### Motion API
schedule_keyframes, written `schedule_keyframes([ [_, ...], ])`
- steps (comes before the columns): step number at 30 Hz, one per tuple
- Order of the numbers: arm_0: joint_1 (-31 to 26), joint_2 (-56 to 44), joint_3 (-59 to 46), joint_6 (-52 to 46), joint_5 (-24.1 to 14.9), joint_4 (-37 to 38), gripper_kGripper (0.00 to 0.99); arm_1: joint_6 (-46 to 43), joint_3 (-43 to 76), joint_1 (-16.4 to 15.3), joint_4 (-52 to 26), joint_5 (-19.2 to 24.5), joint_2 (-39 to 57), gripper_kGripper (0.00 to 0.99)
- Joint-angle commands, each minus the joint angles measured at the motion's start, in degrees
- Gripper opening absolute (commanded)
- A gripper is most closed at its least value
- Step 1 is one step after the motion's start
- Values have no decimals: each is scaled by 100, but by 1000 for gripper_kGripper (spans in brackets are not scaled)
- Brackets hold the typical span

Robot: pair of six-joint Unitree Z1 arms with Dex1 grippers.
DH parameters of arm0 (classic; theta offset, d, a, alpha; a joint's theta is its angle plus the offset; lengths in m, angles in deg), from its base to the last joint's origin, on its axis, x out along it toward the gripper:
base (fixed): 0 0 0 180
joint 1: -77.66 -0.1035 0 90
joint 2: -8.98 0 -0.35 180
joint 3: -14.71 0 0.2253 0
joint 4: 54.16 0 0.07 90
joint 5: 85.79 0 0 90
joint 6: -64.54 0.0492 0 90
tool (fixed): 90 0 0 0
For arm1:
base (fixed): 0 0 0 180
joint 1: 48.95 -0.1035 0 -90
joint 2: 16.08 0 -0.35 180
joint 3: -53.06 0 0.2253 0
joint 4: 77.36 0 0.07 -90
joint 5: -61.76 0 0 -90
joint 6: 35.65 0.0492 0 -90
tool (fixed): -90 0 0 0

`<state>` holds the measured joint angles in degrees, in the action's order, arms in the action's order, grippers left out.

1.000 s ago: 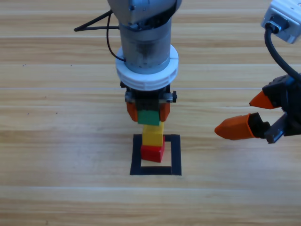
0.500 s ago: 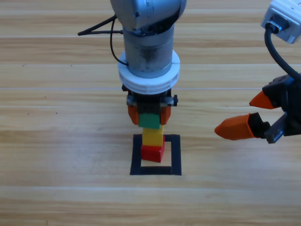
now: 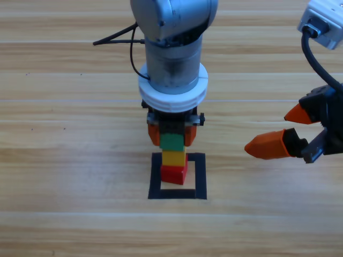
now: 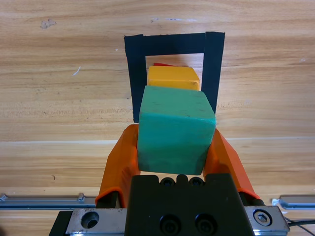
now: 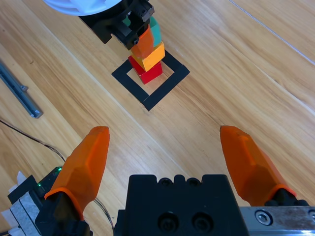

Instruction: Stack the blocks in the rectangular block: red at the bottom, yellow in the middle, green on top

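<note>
The left grey six-joint arm descends from twelve o'clock to the picture's centre, wrist pointing straight down. Its orange two-jaw left gripper (image 3: 171, 135) (image 4: 174, 152) has its jaws clamped on opposite sides of the small teal-green cube (image 3: 171, 142) (image 4: 174, 129). The right arm waits at three o'clock, its right gripper (image 3: 278, 131) (image 5: 170, 147) spread wide with nothing between the jaws.

No text, label, brand or number can be read anywhere in these views. The blocks (image 4: 175, 130) are plain-faced, and the counter (image 3: 64, 160) bears no readable mark
</note>
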<state>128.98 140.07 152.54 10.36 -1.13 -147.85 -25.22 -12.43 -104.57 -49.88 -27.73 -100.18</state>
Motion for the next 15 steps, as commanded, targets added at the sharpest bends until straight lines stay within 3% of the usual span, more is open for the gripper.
schedule_keyframes([
  [1,133,311,101,-41,50,-33,0,-67,161,157,-61,28,-221,985],
  [15,150,355,110,-58,33,-33,0,-67,161,157,-61,28,-230,985],
])
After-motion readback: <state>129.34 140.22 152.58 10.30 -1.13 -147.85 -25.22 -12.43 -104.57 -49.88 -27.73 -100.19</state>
